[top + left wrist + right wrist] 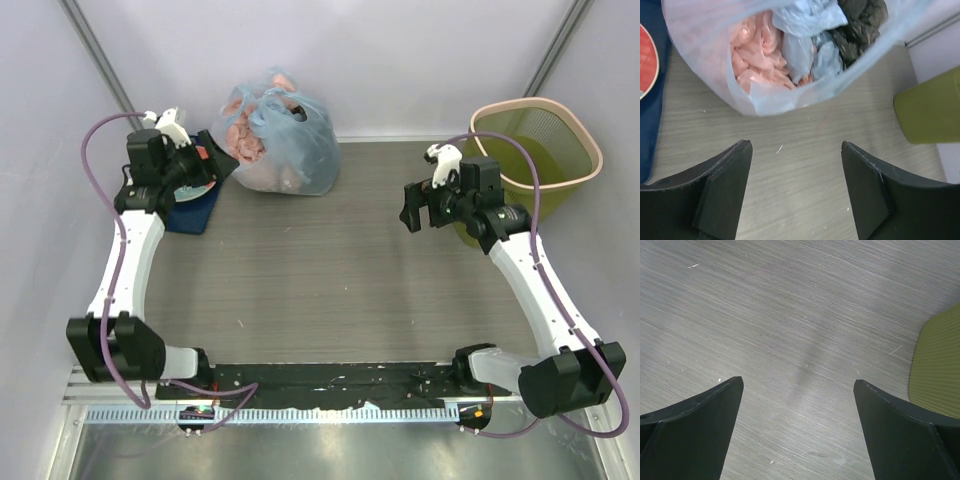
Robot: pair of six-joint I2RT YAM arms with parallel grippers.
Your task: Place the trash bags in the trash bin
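We list:
- trash bin [592,150], upright at 2 o'clock on the table [330,270].
- blue bag of pink lumps [300,155], at 12 o'clock.
- left gripper [795,150], at 10 o'clock, fingers spread, empty, facing that bag.
- right gripper [797,385], at the bin's 9 o'clock, fingers spread wide, empty.

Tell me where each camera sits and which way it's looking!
Top external: above and behind the arms, looking down at the table, the blue bag of pink lumps and the trash bin; both whole arms show.
Left wrist: on the left arm, looking past the open left gripper at the bag; bin at right.
Right wrist: on the right arm, looking down past the open right gripper at the bare table; bin at right.
Shared: all three see the bin.
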